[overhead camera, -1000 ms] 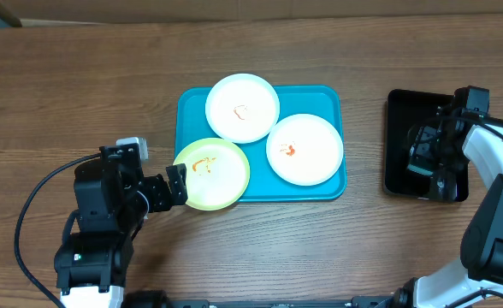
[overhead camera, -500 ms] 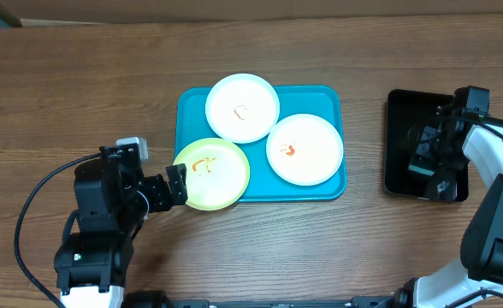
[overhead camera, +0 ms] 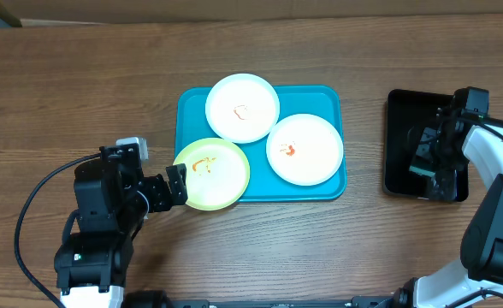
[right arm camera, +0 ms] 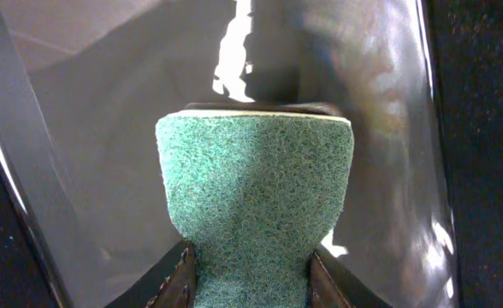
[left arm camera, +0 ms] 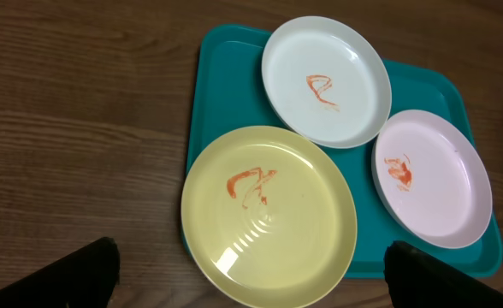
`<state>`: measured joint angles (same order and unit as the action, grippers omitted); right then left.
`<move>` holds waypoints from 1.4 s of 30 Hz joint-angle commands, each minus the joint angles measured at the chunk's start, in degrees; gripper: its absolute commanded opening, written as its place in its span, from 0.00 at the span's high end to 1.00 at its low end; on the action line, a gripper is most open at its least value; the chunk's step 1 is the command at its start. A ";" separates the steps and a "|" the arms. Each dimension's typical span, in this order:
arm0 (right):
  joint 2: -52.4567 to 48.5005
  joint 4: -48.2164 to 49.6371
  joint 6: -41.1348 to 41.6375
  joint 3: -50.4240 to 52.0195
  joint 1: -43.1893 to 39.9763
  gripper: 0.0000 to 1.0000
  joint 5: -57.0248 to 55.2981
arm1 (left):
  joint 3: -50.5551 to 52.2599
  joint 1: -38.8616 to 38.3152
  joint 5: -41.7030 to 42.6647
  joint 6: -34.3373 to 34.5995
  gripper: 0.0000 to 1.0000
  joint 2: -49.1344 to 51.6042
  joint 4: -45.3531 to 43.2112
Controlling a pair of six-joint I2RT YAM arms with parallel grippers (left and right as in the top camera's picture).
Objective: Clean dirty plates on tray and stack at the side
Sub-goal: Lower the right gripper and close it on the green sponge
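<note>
Left gripper (overhead camera: 176,184) spread open beside yellow plate (overhead camera: 213,174) | right gripper (overhead camera: 426,159) clenched on green sponge (right arm camera: 256,201) (over black tray (overhead camera: 399,137))

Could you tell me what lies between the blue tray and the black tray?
Only bare table separates the blue tray from the black tray, seen overhead.

plates (overhead camera: 242,107) on tray (overhead camera: 192,107) | left gripper (overhead camera: 176,186) beside yellow-green plate (overhead camera: 213,174) | right gripper (overhead camera: 426,162), sponge (overhead camera: 417,169) over black tray (overhead camera: 401,120)
</note>
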<state>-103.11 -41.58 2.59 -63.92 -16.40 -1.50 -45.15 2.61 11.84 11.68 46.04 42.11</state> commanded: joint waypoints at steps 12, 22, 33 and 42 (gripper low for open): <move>-0.76 0.74 0.61 1.70 0.22 0.96 1.57 | -1.46 -0.02 0.61 0.33 0.00 -0.02 0.09; -0.74 0.90 0.61 1.68 0.22 0.97 6.56 | -1.46 -0.02 0.61 0.33 0.00 -0.02 0.09; -0.74 0.87 0.61 1.66 0.22 0.96 6.58 | -1.46 -0.02 0.22 0.31 0.00 -0.02 0.11; -0.74 0.55 0.61 1.66 0.22 0.96 7.56 | -1.46 -0.02 0.00 0.31 0.00 -0.02 0.11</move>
<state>-103.15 -41.08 2.96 -62.98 -16.40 4.80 -45.15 2.61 11.81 11.68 46.04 42.15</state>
